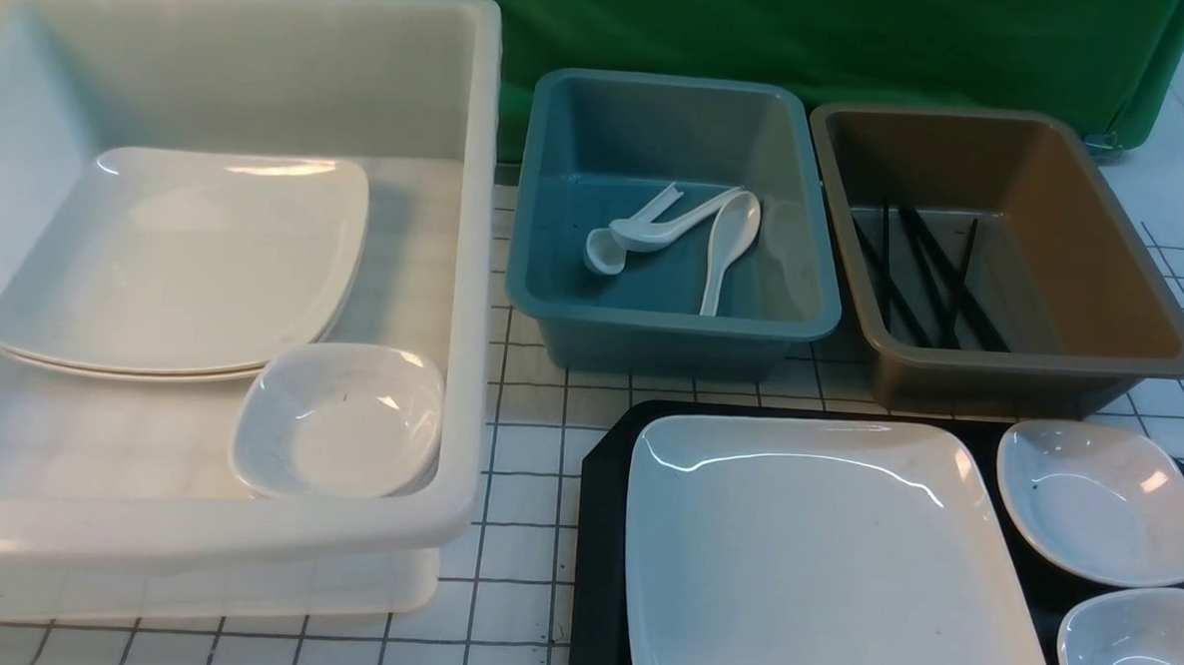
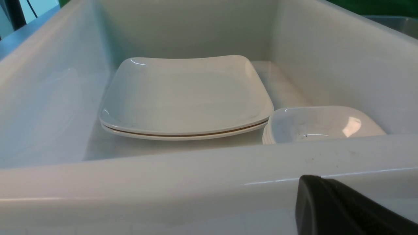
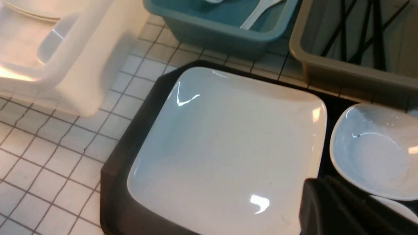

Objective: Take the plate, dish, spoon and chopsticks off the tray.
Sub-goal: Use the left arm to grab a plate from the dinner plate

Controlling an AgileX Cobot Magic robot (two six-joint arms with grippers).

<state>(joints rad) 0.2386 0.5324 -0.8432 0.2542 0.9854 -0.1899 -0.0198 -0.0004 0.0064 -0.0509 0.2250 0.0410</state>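
The tray [image 1: 598,533] lies on the near right of the gridded table [image 1: 527,450], just beside the bigger white bin [image 1: 475,267] on the left. That bin's near wall rises between the left gripper [image 2: 343,209] and the two stacked plates [image 1: 186,255] and nested small dishes [image 1: 343,417] inside it. The plate [image 1: 822,562] fills most of the tray. Behind the tray stand a brown bin [image 1: 1010,376] and, to its left, a blue bin [image 1: 672,331]. A dish [image 1: 1104,500] and a second dish [image 1: 1143,651] sit on the tray, just right of the plate. The spoon [image 1: 728,248] lies in the blue bin beside two smaller spoons [image 1: 636,230]. The chopsticks [image 1: 939,278] lie crossed in the brown bin. Of each gripper only a black edge shows, the right gripper [image 3: 346,209] above the plate's near corner; both are shut, the left one empty, and I cannot tell whether the right one holds anything.
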